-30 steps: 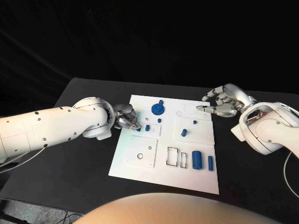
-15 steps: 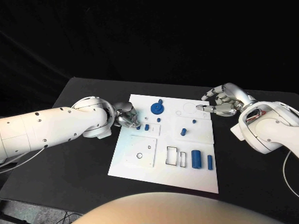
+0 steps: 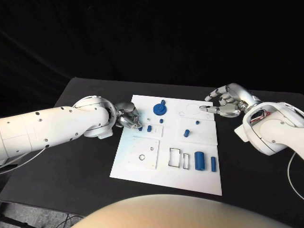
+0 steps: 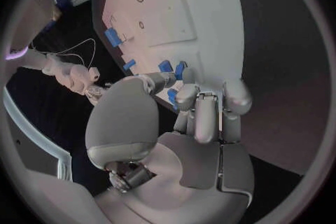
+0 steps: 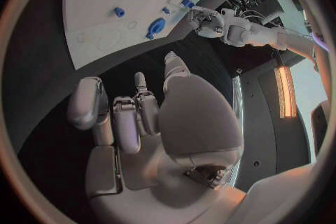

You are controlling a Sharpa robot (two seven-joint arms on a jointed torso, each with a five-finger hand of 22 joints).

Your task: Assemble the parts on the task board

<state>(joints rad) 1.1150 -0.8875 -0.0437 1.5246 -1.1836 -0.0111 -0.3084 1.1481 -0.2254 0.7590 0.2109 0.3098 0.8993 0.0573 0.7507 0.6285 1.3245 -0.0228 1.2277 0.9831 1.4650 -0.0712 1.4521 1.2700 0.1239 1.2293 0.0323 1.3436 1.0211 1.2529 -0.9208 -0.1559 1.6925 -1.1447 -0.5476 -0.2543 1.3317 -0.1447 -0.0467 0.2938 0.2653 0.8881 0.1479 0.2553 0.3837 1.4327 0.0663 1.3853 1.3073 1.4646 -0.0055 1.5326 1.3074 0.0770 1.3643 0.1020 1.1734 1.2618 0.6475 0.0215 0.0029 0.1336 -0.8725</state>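
**Spotter:** What have you got on the left hand?

**Operator:** My left hand sits at the left edge of the white board, fingers curled in. In the left wrist view there are blue bits right at the fingertips, but I cannot tell whether it is pinching one or just touching it.

**Spotter:** And the right?

**Operator:** The right hand hovers over the table just off the board's far-right corner, fingers loosely bent, nothing in it that I can see.

**Spotter:** Where are the parts?

**Operator:** A small blue peg stands just beside the left fingers, and a round blue wheel lies just beyond them. A blue block lies between the two hands. Two blue bars lie well towards me, next to empty slots.

**Spotter:** What worries you?

**Operator:** I think the curled fingers could knock the peg sideways if I move blind, since they are just beside it. If I do hold a piece, a loose pinch could drop it off the board edge onto the table.
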